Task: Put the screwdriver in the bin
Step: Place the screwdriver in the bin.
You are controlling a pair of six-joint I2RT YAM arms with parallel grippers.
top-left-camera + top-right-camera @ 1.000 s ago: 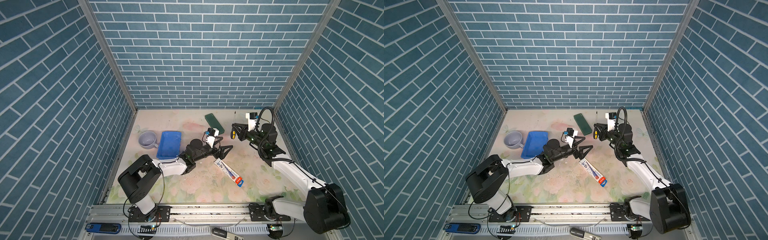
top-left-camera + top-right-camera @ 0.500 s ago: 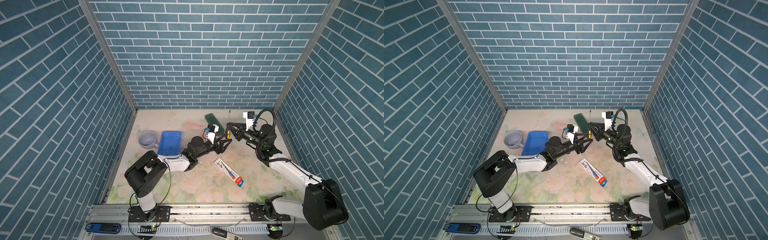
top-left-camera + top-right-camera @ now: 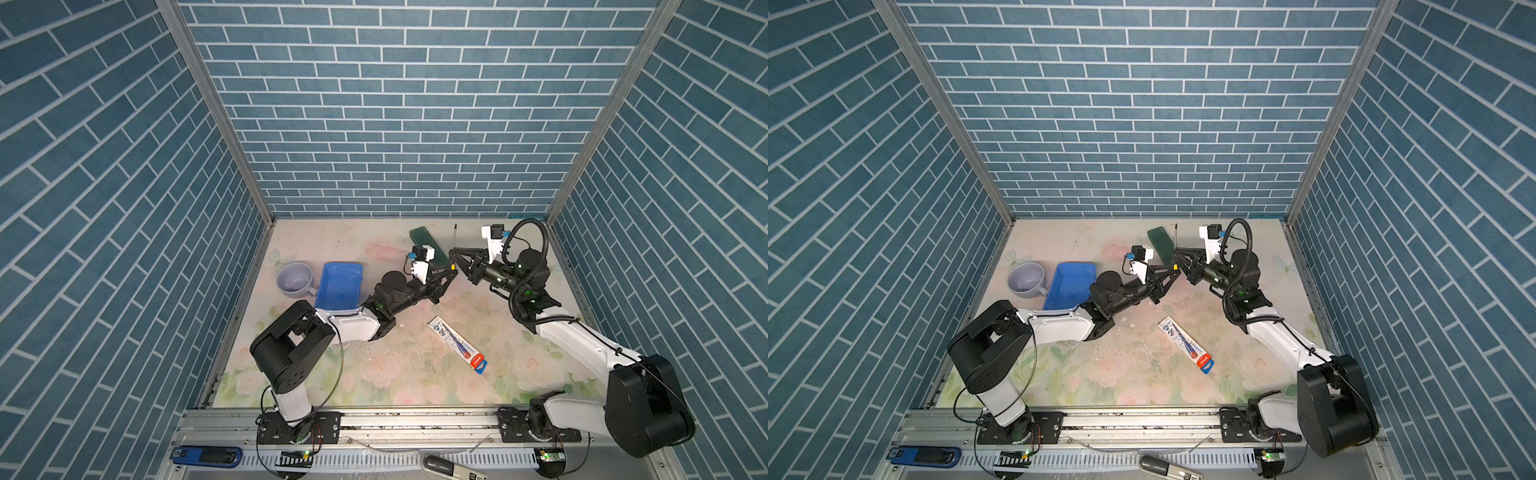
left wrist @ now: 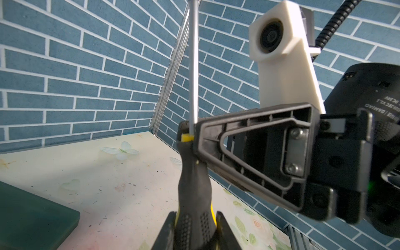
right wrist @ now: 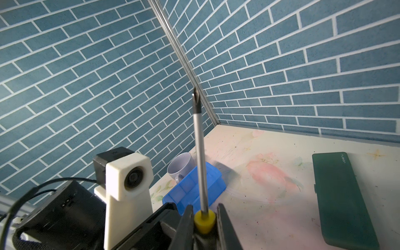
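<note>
Left wrist view, nearest: the left gripper (image 4: pixel 194 227) is clamped on the lower handle of the screwdriver (image 4: pixel 193 184), upright above the table (image 4: pixel 108 173). Just beyond, the right gripper (image 4: pixel 187 136) pinches the same handle at its yellow collar. Farther off in both top views, the bin (image 3: pixel 338 286) sits well apart, beside a mug (image 3: pixel 294 280).

Inside a robotics lab test cell: a left arm (image 3: pixel 353 328) and a right arm (image 3: pixel 582 345) bolted to an aluminium rail (image 3: pixel 415 426) along the frame's lower edge face a floral-print tabletop (image 3: pixel 395 374) at centre, walled on three sides by blue brick-pattern panels (image 3: pixel 395 104).
</note>
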